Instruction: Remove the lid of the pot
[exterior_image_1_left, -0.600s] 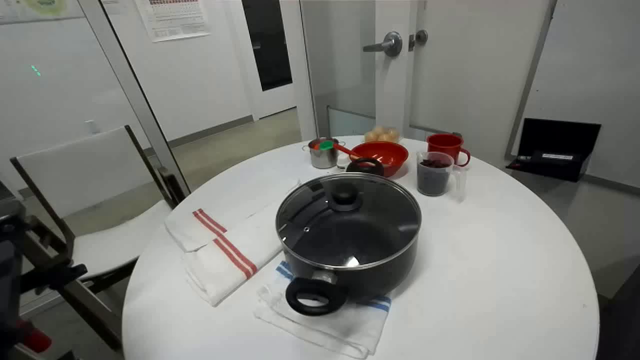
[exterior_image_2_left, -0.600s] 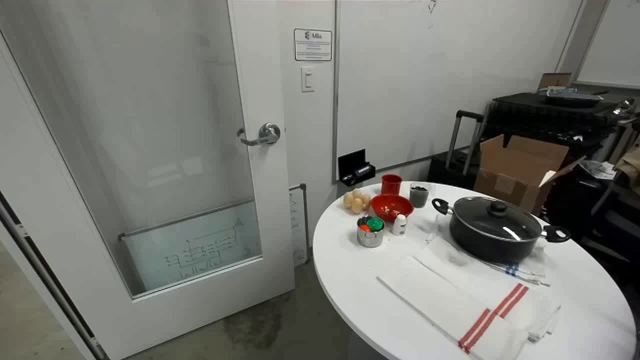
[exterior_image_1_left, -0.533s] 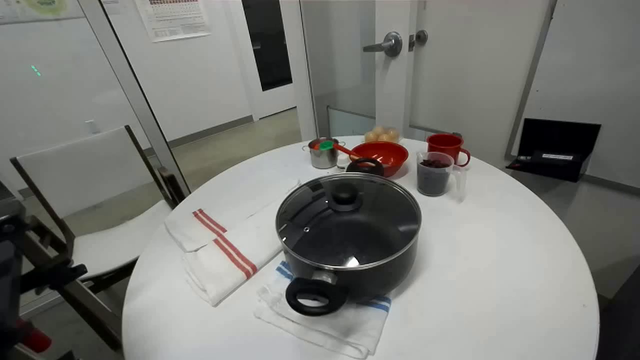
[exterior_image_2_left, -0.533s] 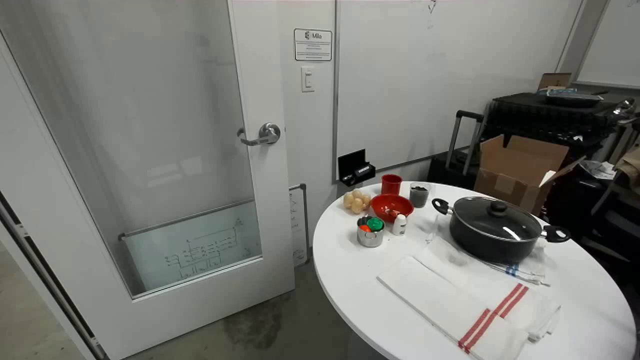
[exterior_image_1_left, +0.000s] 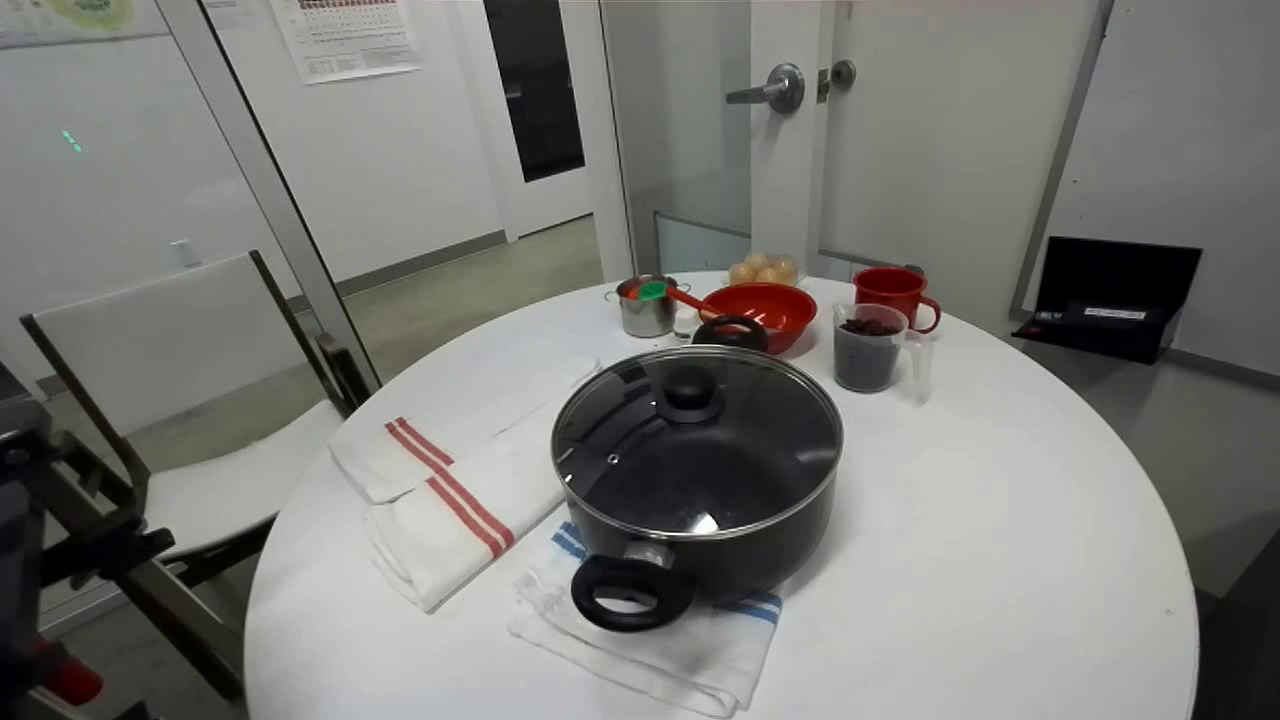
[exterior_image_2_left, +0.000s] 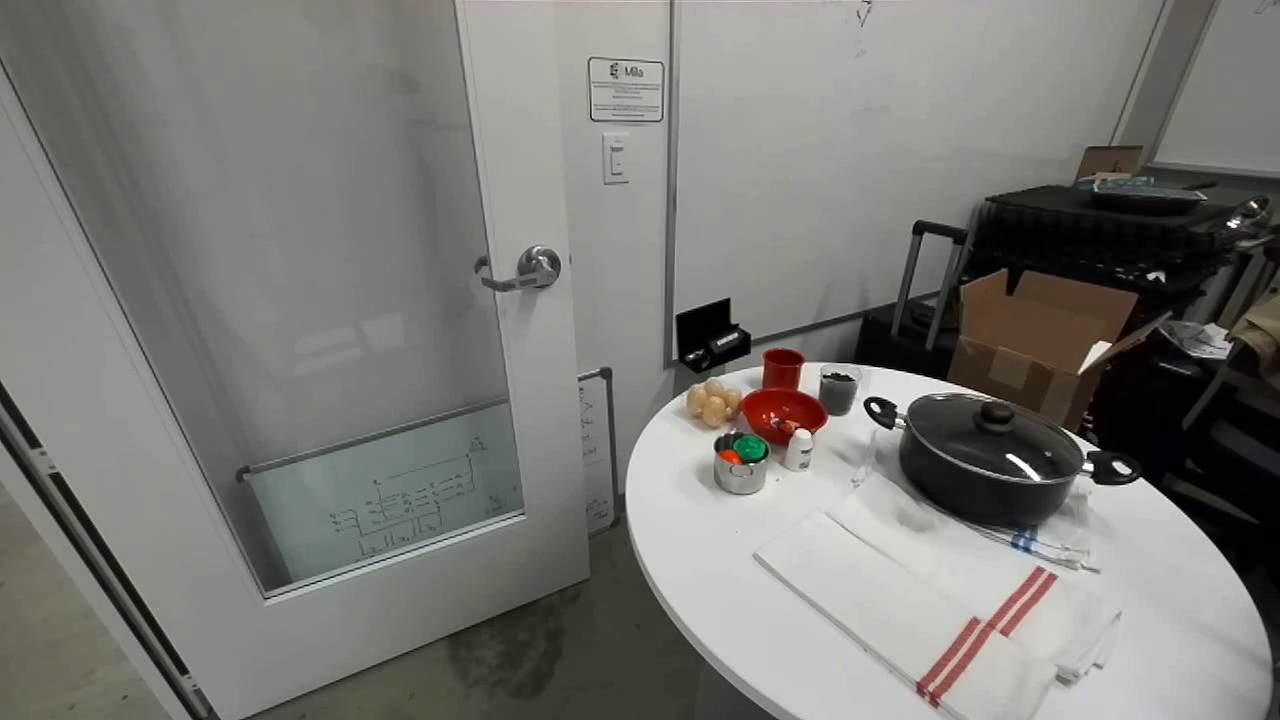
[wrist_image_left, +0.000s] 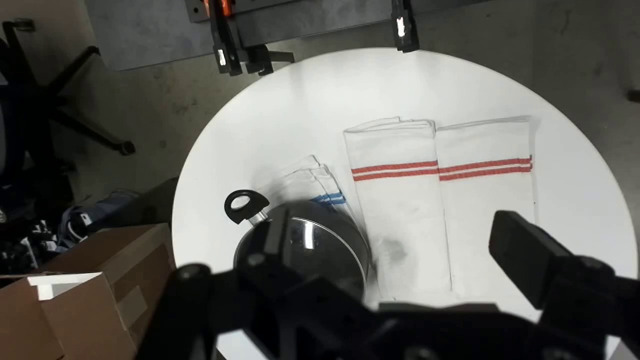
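The lid (exterior_image_1_left: 720, 470) is clear glass with a metal rim and dark knob. It lies on the black pot (exterior_image_1_left: 770, 560), which stands partly on a white cloth with blue stripes. The lid (exterior_image_2_left: 960, 430) and pot (exterior_image_2_left: 970, 495) also show in an exterior view. My gripper (wrist_image_left: 397, 245) shows only in the wrist view. Its fingers are wide apart with nothing between them, above the table and the red-striped towels. The left finger covers part of the lid (wrist_image_left: 320, 257) and pot (wrist_image_left: 312, 210); the knob is hidden there.
White towels with red stripes (exterior_image_1_left: 470, 490) lie beside the pot on the round white table (exterior_image_1_left: 1000, 560). A red bowl (exterior_image_2_left: 785, 415), a steel cup (exterior_image_2_left: 741, 475), a red mug (exterior_image_2_left: 783, 370) and a measuring cup (exterior_image_2_left: 838, 390) stand at one side. A cardboard box (wrist_image_left: 115, 290) is beyond the table edge.
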